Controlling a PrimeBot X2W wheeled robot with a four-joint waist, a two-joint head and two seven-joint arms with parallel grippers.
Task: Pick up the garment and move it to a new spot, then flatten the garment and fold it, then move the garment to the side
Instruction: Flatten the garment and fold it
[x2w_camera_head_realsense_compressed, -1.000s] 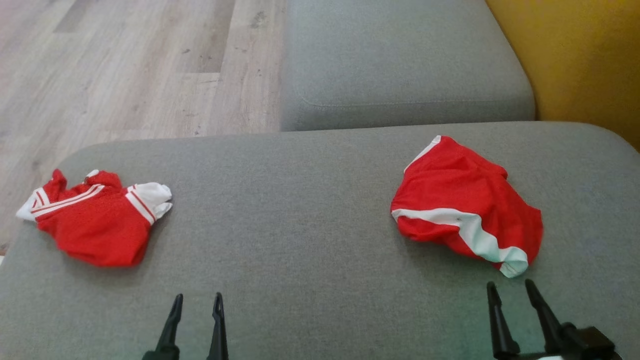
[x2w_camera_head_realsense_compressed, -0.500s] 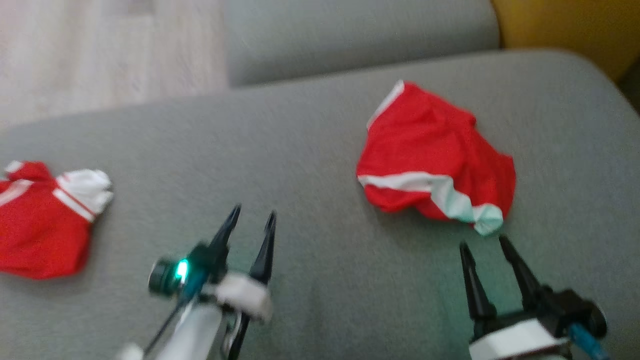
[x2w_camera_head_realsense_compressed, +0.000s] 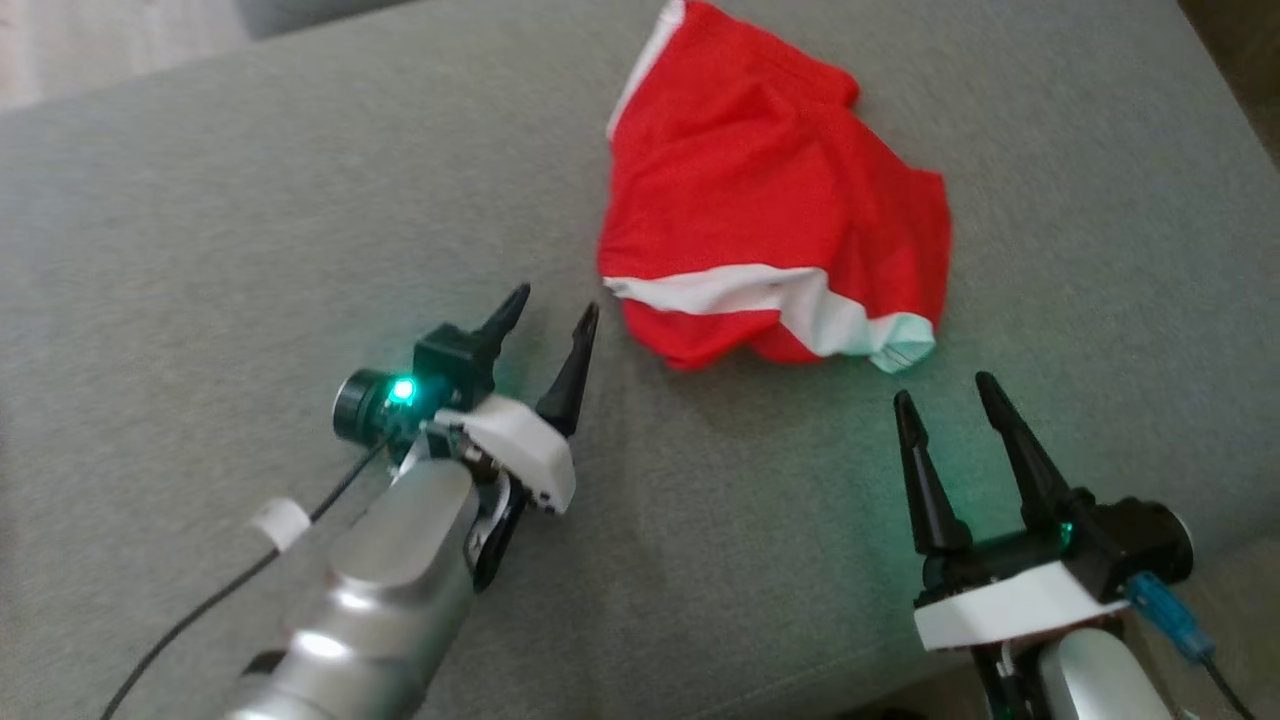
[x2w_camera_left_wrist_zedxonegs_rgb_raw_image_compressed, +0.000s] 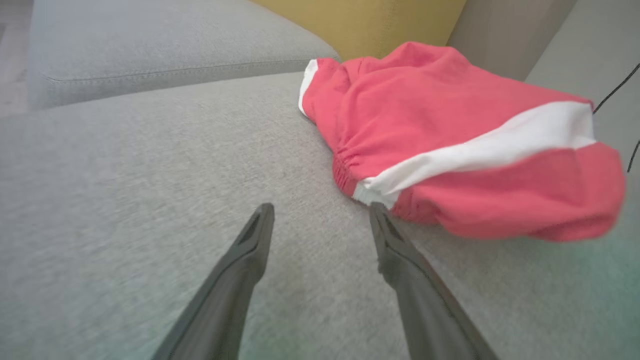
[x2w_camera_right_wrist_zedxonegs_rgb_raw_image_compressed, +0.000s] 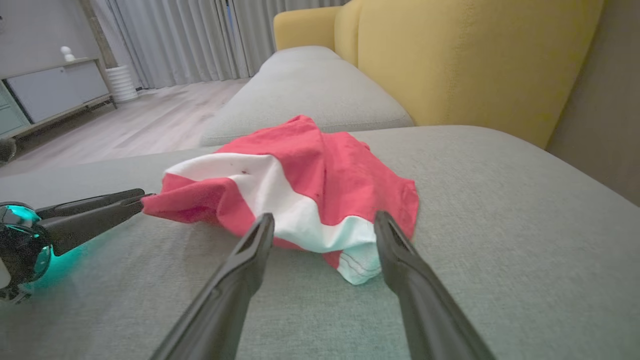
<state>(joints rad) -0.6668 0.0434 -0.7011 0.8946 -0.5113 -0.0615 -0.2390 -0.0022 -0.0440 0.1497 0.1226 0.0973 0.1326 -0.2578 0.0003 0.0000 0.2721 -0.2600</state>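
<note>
Half a sec on, closed in on crumpled red mesh garment w/ white stripe (x2w_camera_head_realsense_compressed: 770, 190), lying not yet held on grey fabric sofa cushion (x2w_camera_head_realsense_compressed: 200, 250), w/ left gripper (x2w_camera_head_realsense_compressed: 555, 300) just beside its near-left edge, right gripper (x2w_camera_head_realsense_compressed: 944, 388) near white corner, both spread wide & empty; prob. about to start pick-up.

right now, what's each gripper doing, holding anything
Left gripper: open, empty, tips near the crumpled red garment with a white stripe.
Right gripper: open, empty, just short of the same garment.
</note>
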